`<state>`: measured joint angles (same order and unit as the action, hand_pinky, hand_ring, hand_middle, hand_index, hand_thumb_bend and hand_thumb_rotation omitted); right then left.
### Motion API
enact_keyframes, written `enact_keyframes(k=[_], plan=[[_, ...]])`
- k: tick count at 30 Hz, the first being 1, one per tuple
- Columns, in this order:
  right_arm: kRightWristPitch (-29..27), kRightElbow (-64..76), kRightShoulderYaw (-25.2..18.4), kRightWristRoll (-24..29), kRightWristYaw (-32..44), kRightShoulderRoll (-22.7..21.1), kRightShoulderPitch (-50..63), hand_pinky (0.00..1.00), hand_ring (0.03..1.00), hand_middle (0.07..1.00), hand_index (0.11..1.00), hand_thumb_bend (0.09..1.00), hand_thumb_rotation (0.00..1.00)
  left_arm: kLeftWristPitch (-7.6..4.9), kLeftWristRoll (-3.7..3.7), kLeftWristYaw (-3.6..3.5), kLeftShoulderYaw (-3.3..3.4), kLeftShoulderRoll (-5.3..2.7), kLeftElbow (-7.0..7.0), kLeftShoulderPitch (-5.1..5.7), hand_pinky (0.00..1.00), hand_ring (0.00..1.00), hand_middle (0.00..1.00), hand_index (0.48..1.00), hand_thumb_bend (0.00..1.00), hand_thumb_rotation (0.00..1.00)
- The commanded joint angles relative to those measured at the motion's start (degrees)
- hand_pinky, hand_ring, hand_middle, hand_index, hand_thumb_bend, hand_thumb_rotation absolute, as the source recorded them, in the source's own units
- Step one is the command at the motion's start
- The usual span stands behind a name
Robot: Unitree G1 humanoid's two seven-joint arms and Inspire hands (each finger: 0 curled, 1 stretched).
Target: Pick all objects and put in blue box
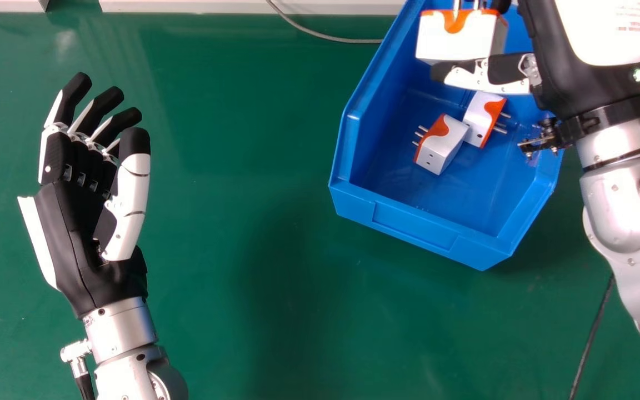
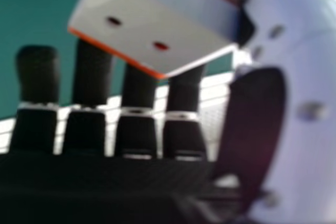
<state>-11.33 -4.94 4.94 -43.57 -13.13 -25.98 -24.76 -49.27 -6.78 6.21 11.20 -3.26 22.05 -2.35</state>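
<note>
Across the glossy green table (image 1: 231,166), the smooth plastic blue box (image 1: 417,225) is set on the robot's right, its walls straight and its near corners cut at a slant. On the left side of the head view, the left hand (image 1: 73,222), black and white, is held empty with its fingers extended. Over the box, the right hand (image 1: 581,78) is seen with a white plug adapter (image 1: 453,41) grasped between thumb (image 1: 489,78) and fingers, and here is the relation that counts: the adapter is held to the left of the palm, over the far part of the box, so the drop looks lined up and no handover should be needed. Its blocky body is carried crosswise in the head view, its orange-faced pin end turned toward the far side. Below, on the box floor, two smaller-looking adapters (image 1: 443,147) (image 1: 482,114) are seen close together, hard-edged and smooth, pins pointed opposite ways. A release is probably called for next; by those metal pins (image 1: 421,133), a bounce or a snag could be caused.
</note>
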Motion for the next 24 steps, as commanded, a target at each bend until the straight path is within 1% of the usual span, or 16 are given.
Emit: enact_keyframes(k=[1,3,5,6,8,13,16,20,21,23,24], plan=[[0.0,-1.8,0.1,0.5,0.9,-1.6,-2.9,0.3,0.382,0.474,0.541,0.491,0.0,-0.79,0.54,0.0,0.16,-0.37,-0.31,-0.77,0.63,0.69,0.75,0.804,0.65,0.43],[-0.8,-4.7,0.6,0.9,1.4,-2.3,-3.5,0.3,0.382,0.474,0.541,0.491,0.0,-0.87,0.62,-0.08,0.24,-0.34,-0.09,-0.78,0.63,0.69,0.75,0.804,0.65,0.43],[-1.6,-7.4,1.4,0.7,1.1,-2.8,-4.0,0.3,0.382,0.472,0.538,0.491,0.0,-0.8,0.94,0.09,0.39,-0.31,0.01,-0.79,0.63,0.69,0.75,0.802,0.65,0.42],[-1.5,-8.5,1.8,0.6,1.1,-2.9,-4.3,0.3,0.382,0.472,0.538,0.491,0.0,-0.77,0.97,0.1,0.44,-0.31,0.0,-0.8,0.63,0.69,0.75,0.802,0.65,0.42],[-0.6,-9.9,3.0,-0.4,1.9,-3.4,-4.9,0.3,0.382,0.47,0.536,0.491,0.0,-0.89,0.73,-0.19,0.42,-0.25,0.03,-0.82,0.63,0.69,0.75,0.803,0.65,0.43],[-0.7,-14.7,5.6,-2.3,1.4,-4.3,-6.3,0.29,0.382,0.468,0.531,0.491,0.0,-0.98,0.64,-0.08,0.61,-0.29,0.17,-0.89,0.62,0.69,0.75,0.802,0.65,0.43],[-1.9,-17.5,6.7,-1.9,0.9,-4.1,-6.9,0.28,0.384,0.469,0.533,0.49,0.0,-1.02,0.23,-0.38,0.62,-0.23,0.22,-0.91,0.62,0.69,0.75,0.801,0.66,0.43],[-3.1,-20.6,8.0,-2.1,-0.6,-4.1,-7.7,0.27,0.385,0.474,0.531,0.49,0.0,-0.96,0.09,-0.65,0.68,-0.13,0.22,-0.9,0.63,0.69,0.75,0.801,0.66,0.43],[-3.2,-21.1,8.3,-2.2,-0.9,-4.2,-7.8,0.27,0.385,0.474,0.531,0.49,0.0,-0.98,0.1,-0.67,0.72,-0.09,0.28,-0.92,0.63,0.69,0.75,0.801,0.66,0.43],[-3.4,-21.9,8.7,-2.5,-1.9,-4.4,-8.1,0.27,0.386,0.477,0.53,0.49,0.0,-1.08,0.46,-0.44,0.89,-0.01,0.45,-1.0,0.63,0.69,0.75,0.801,0.66,0.43],[-3.4,-22.1,8.8,-2.6,-2.6,-4.4,-8.1,0.28,0.389,0.48,0.529,0.491,0.0,-1.1,0.44,-0.47,0.93,0.02,0.48,-1.02,0.63,0.69,0.75,0.801,0.66,0.43]])
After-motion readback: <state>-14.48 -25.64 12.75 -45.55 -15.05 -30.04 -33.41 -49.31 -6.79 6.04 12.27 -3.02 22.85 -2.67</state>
